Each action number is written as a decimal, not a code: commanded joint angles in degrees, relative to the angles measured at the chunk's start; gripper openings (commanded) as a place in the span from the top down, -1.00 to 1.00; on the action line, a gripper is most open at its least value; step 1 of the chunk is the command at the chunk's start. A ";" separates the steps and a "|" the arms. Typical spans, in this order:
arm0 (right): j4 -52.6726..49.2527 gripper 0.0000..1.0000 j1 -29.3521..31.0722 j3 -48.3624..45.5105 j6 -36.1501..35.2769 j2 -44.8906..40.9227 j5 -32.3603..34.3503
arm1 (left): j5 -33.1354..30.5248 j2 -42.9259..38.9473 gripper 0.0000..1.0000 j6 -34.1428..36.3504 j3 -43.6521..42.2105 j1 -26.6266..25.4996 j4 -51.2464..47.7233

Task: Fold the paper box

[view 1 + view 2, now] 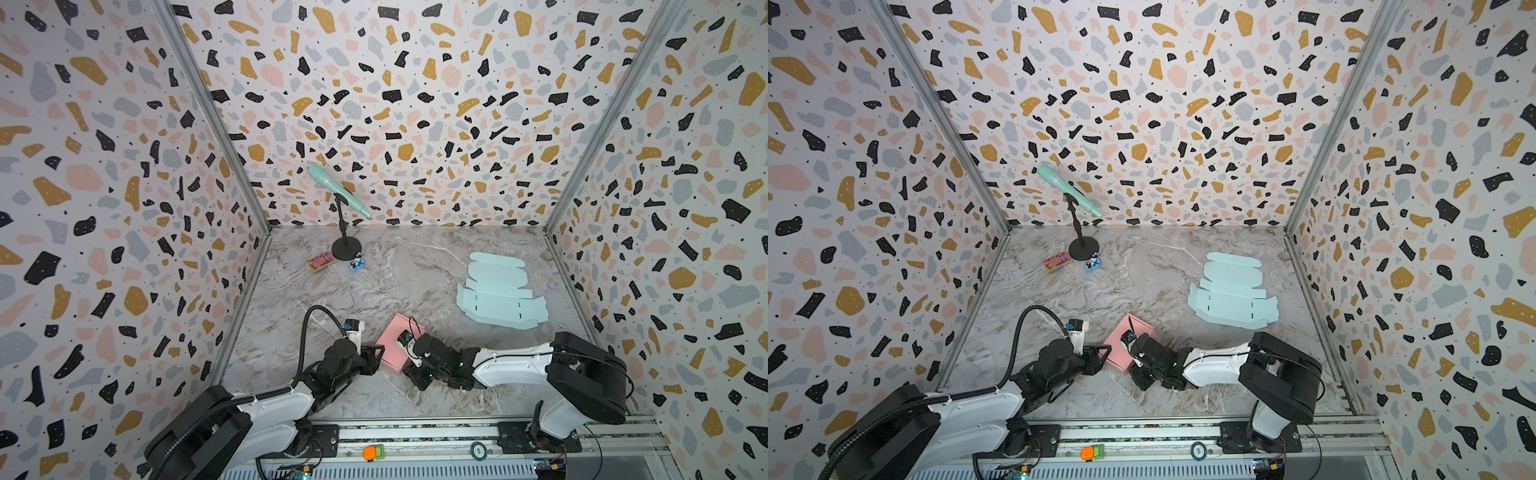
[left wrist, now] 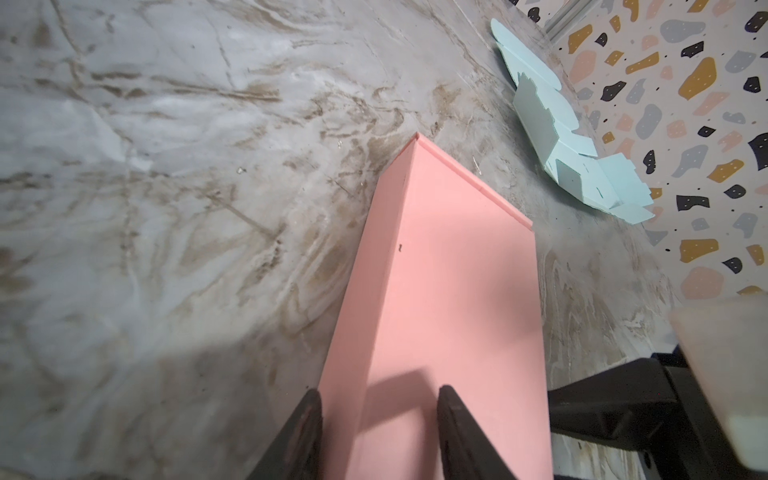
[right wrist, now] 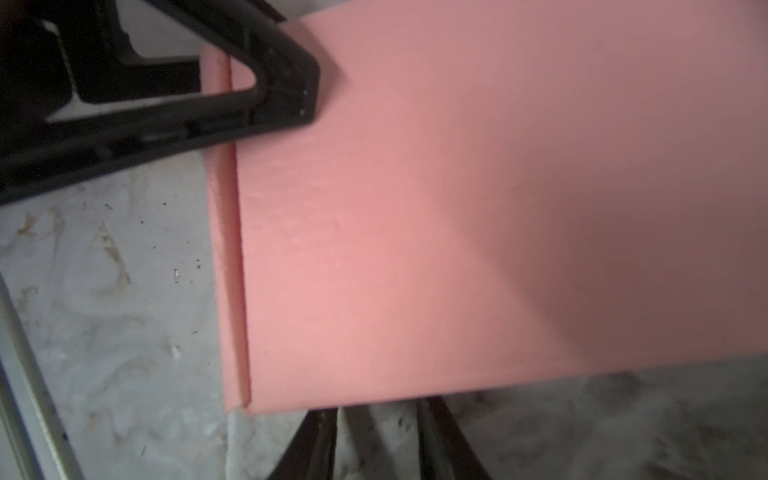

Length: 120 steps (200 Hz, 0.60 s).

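The pink paper box (image 1: 395,338) (image 1: 1120,338) lies shut on the marble table, front centre, between both arms. My left gripper (image 1: 376,353) (image 1: 1102,353) is at its left corner, open. In the left wrist view, one finger (image 2: 309,419) stands beside the box's side wall (image 2: 374,270) and the other over its lid. In the right wrist view, that left finger (image 3: 286,87) rests on the lid (image 3: 457,208). My right gripper (image 1: 411,365) (image 1: 1136,366) (image 3: 376,409) stands open at the box's front right edge. Bare table shows between its fingers, and the box hides their tips.
A light blue flat box blank (image 1: 498,295) (image 1: 1233,297) (image 2: 573,137) lies at the right near the wall. At the back left stand a mint microphone (image 1: 338,189) on a black stand, a small colourful card (image 1: 321,262) and a small blue toy (image 1: 356,262). A metal rail (image 1: 415,428) runs along the front.
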 commanded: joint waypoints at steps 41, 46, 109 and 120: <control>-0.69 0.31 -3.30 -2.47 -1.07 -6.87 0.16 | -1.67 -5.84 -0.12 1.41 1.62 1.74 -8.82; -1.08 0.31 -3.66 -2.31 -1.41 -7.05 0.23 | -1.62 -5.95 -0.12 1.59 1.81 1.89 -8.84; -3.53 0.31 -9.01 -2.34 -4.11 -9.68 0.20 | -0.21 -2.60 -0.13 5.28 7.23 3.61 -10.08; -3.29 0.32 -10.28 -2.63 -4.31 -9.83 -0.55 | -0.74 -1.66 -0.13 6.01 8.69 4.21 -10.96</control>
